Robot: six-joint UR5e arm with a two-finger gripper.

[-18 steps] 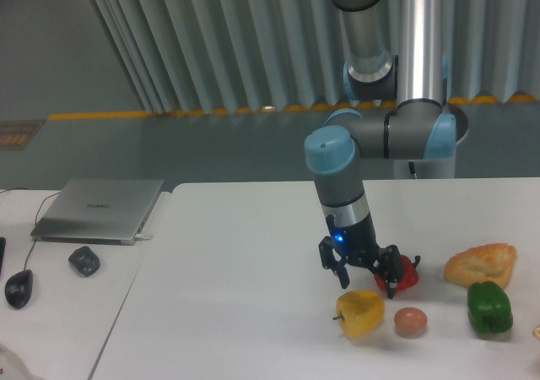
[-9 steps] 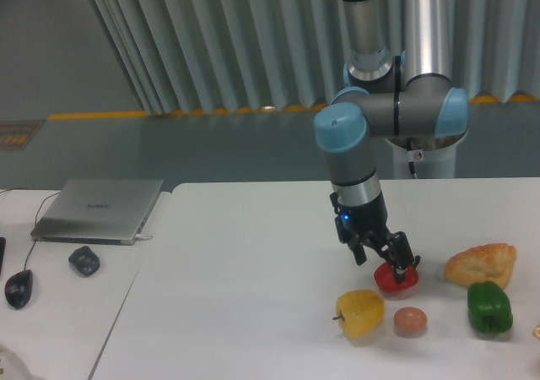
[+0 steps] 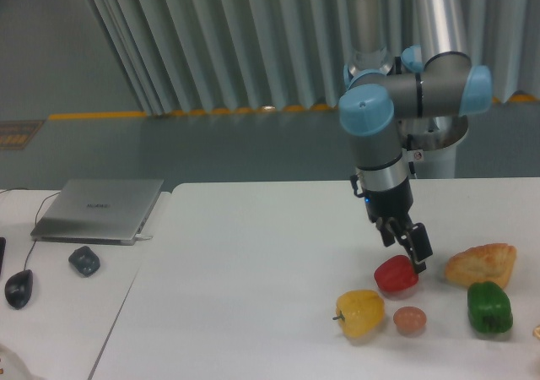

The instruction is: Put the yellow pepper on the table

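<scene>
Yellow pepper [image 3: 360, 312] rests on the white table [image 3: 236, 295], near the front edge on the right half, its short stem pointing left toward the camera side. It is glossy and lobed, lying on its side, so its long axis runs roughly left to right across the table. Nothing holds it; it appears already set down.

Above and to the right of it, the robot arm's gripper [image 3: 412, 247] hangs over a red pepper [image 3: 396, 275], with its fingers angled down and to the right. The jaws look spread apart and empty, though the view is small and dark there. From the gripper, the yellow pepper lies down and to the left, well apart from the fingertips.

Just right of the yellow pepper sits a small brownish egg-like object [image 3: 410, 320]. Farther right are a green pepper [image 3: 489, 306] and a tan bread piece [image 3: 482, 264]. A laptop [image 3: 99, 209] and mouse [image 3: 18, 287] sit on a separate desk at left.
</scene>
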